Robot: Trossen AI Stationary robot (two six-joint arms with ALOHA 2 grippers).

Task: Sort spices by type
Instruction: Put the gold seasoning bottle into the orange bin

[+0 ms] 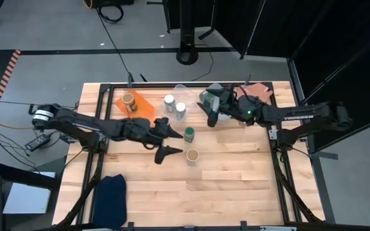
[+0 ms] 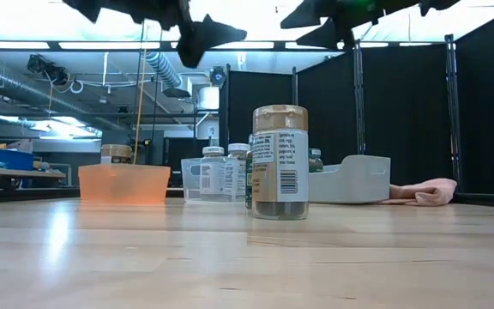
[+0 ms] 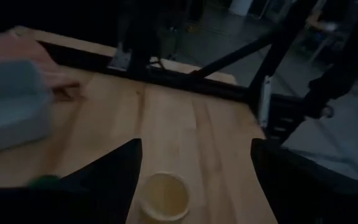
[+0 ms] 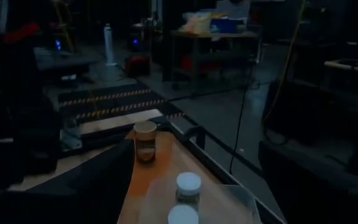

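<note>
My left gripper hangs open above the table's middle. One tan-topped jar stands on the wood just ahead of its fingers, and a green-lidded jar stands beside it. Another tan-topped jar stands in the orange tray. Two white-lidded jars stand in the clear tray. My right gripper is open, raised over the left end of the grey-blue tray, where a second green-lidded jar shows.
A pink cloth lies at the far right corner to the right of the grey-blue tray. A dark blue cloth lies near the near left edge. Black frame rails border the table. Bare wood stretches across the near half.
</note>
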